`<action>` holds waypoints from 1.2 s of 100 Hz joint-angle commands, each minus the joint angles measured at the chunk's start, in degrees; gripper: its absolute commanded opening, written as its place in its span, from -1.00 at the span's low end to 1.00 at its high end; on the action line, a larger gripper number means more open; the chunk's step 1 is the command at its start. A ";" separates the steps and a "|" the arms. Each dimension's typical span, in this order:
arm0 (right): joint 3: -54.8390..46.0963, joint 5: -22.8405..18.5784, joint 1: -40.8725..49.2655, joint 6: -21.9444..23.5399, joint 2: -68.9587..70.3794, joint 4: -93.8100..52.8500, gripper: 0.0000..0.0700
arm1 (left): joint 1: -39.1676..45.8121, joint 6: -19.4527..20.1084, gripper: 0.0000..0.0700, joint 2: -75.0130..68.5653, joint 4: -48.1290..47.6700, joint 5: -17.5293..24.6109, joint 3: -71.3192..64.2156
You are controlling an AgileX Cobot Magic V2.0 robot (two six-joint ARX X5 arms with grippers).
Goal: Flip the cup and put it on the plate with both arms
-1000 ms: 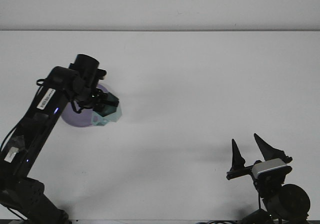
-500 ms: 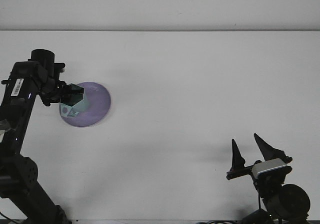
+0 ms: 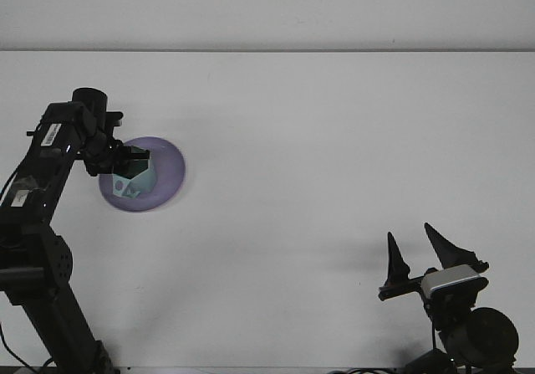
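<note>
Spanning the frame, white table, pale wall behind.

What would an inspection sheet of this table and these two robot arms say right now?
Surface: white table, bare apart from the job's things.
Job's things: pale green cup over the purple plate, at the left.
Clutter: nothing seen.
Grippers: left end effector at the cup, grip hidden; right end effector open, holding nothing, parked near the front right.
Cables: black cables along the left arm.
Surroundings: plain white wall behind.

Pale green cup over purple plate.
</note>
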 commanded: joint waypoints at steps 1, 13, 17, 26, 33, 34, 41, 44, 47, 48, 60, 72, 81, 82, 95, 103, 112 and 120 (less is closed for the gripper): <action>0.52 0.00 0.26 0.79 0.17 0.28 0.34 | -0.04 1.03 -0.07 1.25 0.46 0.46 1.57; 0.52 0.00 0.26 0.79 0.17 0.28 0.34 | -0.04 -0.92 0.96 1.09 -0.37 0.46 3.74; 0.52 0.00 0.26 0.76 0.17 0.28 0.34 | -0.04 -1.57 1.00 0.76 -1.36 0.55 4.87; 0.52 0.00 0.26 0.76 0.17 0.28 0.34 | -0.04 -1.95 1.00 -0.57 -4.57 0.57 8.72; 0.52 0.02 0.26 0.79 0.17 0.28 0.34 | -0.02 -2.54 1.00 -2.86 -5.92 0.72 10.64; 0.52 0.00 0.26 0.76 0.17 0.28 0.34 | -0.02 -2.69 1.00 -3.61 -6.01 0.72 10.86; 0.52 0.00 0.26 0.76 0.17 0.26 0.34 | 0.00 -3.13 1.00 -7.67 -5.90 0.72 11.17; 0.52 0.00 0.26 0.76 0.17 0.26 0.34 | 0.02 -3.17 1.00 -9.31 -5.97 0.72 11.17; 0.52 0.02 0.26 0.76 0.17 0.26 0.34 | 0.02 -3.39 1.00 -11.74 -5.97 0.72 11.17; 0.52 0.02 0.26 0.76 0.17 0.28 0.34 | 0.02 -3.43 1.00 -12.13 -5.97 0.72 11.15; 0.52 0.00 0.26 0.59 0.17 0.33 0.34 | 0.02 -4.13 0.19 -21.18 -5.53 0.72 11.15; 0.52 0.00 0.26 0.44 0.17 0.31 0.09 | 0.00 -4.11 -1.00 -30.21 -4.42 0.72 11.15; 0.52 0.02 0.24 0.33 0.17 0.28 -0.54 | 0.02 -3.41 -0.96 -36.68 -3.85 0.72 11.04; 0.52 0.02 0.24 0.33 0.17 0.28 -0.62 | 0.02 -3.37 -0.96 -37.00 -3.80 0.72 11.02; 0.52 0.46 0.24 0.35 0.17 0.59 -1.00 | 0.02 -2.56 -0.96 -46.66 0.42 0.68 5.88; 0.52 1.84 0.24 0.68 0.20 0.42 -1.00 | 0.02 -1.64 -0.96 -54.14 6.25 0.63 -3.04; 0.52 3.56 0.24 0.81 0.39 -0.50 -1.00 | 0.02 -1.44 -0.96 -62.29 14.21 0.63 -15.37; 0.52 4.72 0.17 0.79 1.38 -0.92 -1.00 | 0.00 -1.57 -0.96 -71.01 23.52 0.68 -29.11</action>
